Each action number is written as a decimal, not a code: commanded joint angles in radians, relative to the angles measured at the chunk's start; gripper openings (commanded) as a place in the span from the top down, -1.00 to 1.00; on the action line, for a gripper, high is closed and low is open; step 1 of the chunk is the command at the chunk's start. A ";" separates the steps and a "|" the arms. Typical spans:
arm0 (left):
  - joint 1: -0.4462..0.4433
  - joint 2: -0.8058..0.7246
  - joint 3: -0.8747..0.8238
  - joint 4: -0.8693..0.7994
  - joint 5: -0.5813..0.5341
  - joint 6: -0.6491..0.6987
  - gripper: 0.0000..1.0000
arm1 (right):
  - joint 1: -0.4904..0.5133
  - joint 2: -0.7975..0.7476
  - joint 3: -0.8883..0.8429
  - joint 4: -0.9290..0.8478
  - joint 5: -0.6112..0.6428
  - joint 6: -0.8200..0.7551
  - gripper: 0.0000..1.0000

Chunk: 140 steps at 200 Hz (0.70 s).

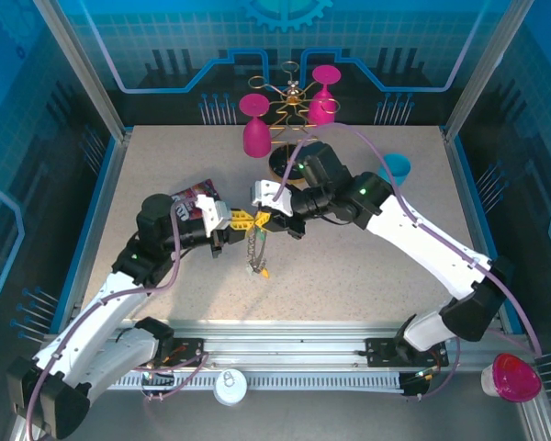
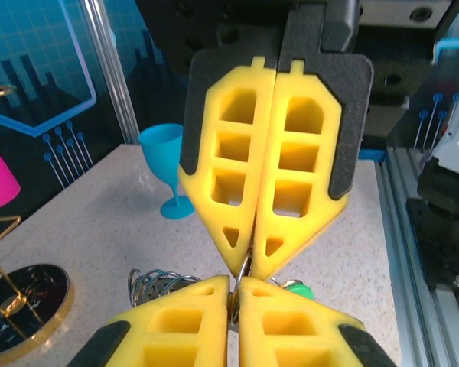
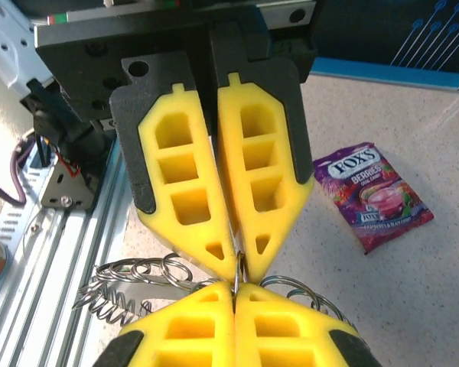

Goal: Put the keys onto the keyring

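Observation:
My two grippers meet tip to tip above the middle of the table. The left gripper [image 1: 251, 221] and the right gripper [image 1: 265, 220] are both shut on the same thin metal ring of the keyring [image 2: 245, 266]. In the left wrist view my left gripper [image 2: 235, 281] pinches that ring from below, with the right gripper's fingers [image 2: 298, 153] above it. The right wrist view shows the right gripper [image 3: 235, 287] closed on the ring [image 3: 238, 264]. The keys [image 1: 256, 255] dangle under the pinch in a bunch. One green key head [image 2: 297, 290] peeks out, beside coiled wire loops [image 2: 156, 280].
A gold glass rack [image 1: 292, 103] with two pink wine glasses stands at the back on a dark round base [image 2: 23, 294]. A blue wine glass [image 1: 398, 167] stands at the right. A purple candy packet [image 3: 371, 196] lies by the left arm. The table's metal rail [image 1: 285, 344] runs along the front.

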 commanded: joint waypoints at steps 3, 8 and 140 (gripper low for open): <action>-0.006 0.036 0.068 -0.154 0.012 0.128 0.87 | 0.056 0.056 0.131 -0.181 -0.014 -0.077 1.00; -0.007 0.041 0.074 -0.165 0.017 0.138 0.92 | 0.058 0.065 0.150 -0.191 -0.016 -0.075 1.00; -0.008 -0.014 -0.069 0.205 0.062 -0.104 1.00 | -0.073 -0.160 -0.285 0.322 -0.152 0.229 0.32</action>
